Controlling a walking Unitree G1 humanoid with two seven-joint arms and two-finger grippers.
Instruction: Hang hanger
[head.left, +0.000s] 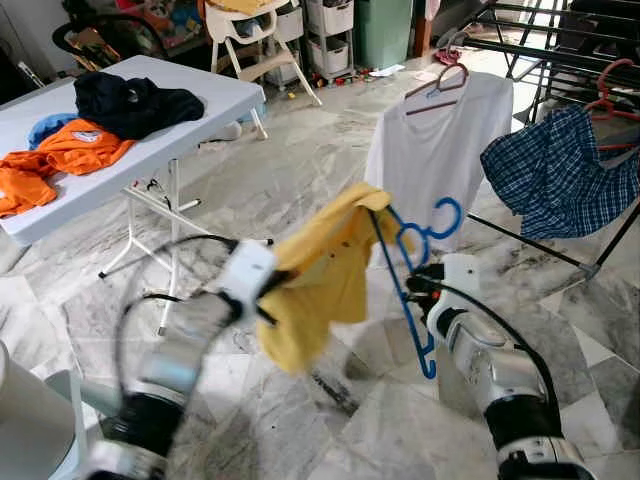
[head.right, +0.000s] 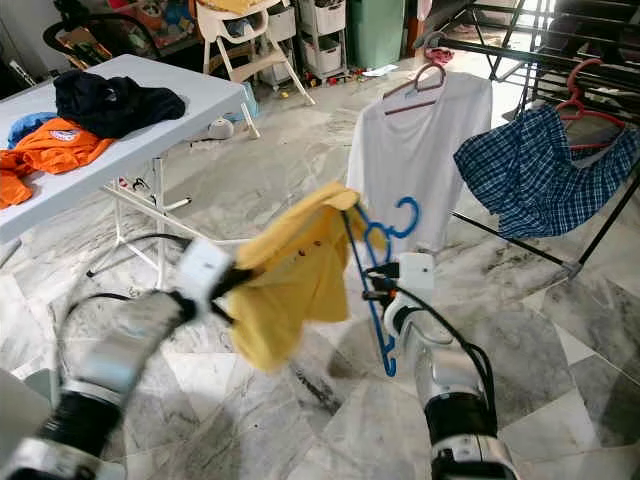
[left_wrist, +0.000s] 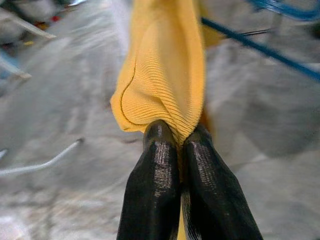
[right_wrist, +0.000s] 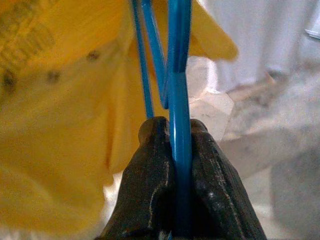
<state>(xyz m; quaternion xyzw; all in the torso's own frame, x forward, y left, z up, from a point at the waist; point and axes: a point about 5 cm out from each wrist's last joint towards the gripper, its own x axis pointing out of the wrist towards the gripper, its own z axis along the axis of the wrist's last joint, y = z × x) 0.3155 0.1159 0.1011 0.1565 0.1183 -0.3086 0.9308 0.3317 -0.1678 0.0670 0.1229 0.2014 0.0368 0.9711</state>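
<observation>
A yellow shirt (head.left: 320, 275) hangs partly on a blue plastic hanger (head.left: 405, 275) in front of me, above the marble floor. My left gripper (left_wrist: 180, 145) is shut on a fold of the yellow shirt (left_wrist: 165, 75). My right gripper (right_wrist: 175, 132) is shut on the blue hanger (right_wrist: 179, 90), whose hook (head.left: 447, 215) points up toward the drying rack. One end of the hanger sits inside the shirt; the other end sticks out below.
A black drying rack (head.left: 560, 60) at the right holds a white T-shirt (head.left: 440, 140) on a pink hanger and a blue plaid shirt (head.left: 560, 170). A white folding table (head.left: 215, 95) at the left carries orange and dark clothes. A high chair (head.left: 255, 40) stands behind.
</observation>
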